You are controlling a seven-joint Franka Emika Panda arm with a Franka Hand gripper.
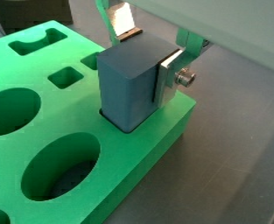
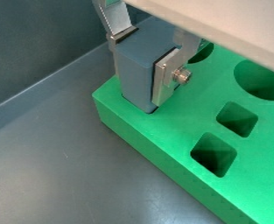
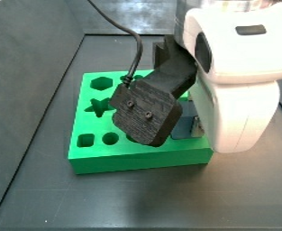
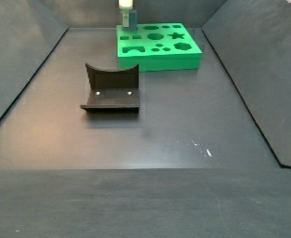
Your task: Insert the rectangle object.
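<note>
The rectangle object (image 1: 125, 87) is a grey-blue block standing upright in a hole at a corner of the green board (image 1: 80, 109). It also shows in a wrist view (image 2: 129, 79) on the board (image 2: 163, 140). My gripper (image 1: 147, 66) straddles the block's top. The near finger (image 1: 168, 77) lies against the block's side. The far fingertip (image 1: 127, 33) lies against the block's far side. It looks the same in a wrist view (image 2: 144, 68). In a side view my arm hides part of the block on the board (image 3: 131, 155).
The board has several other shaped holes, all empty. The dark fixture (image 4: 111, 88) stands on the floor in front of the board (image 4: 160, 63). Raised walls (image 2: 34, 79) edge the dark work floor. My white arm housing (image 3: 240, 72) and its cable hang over the board.
</note>
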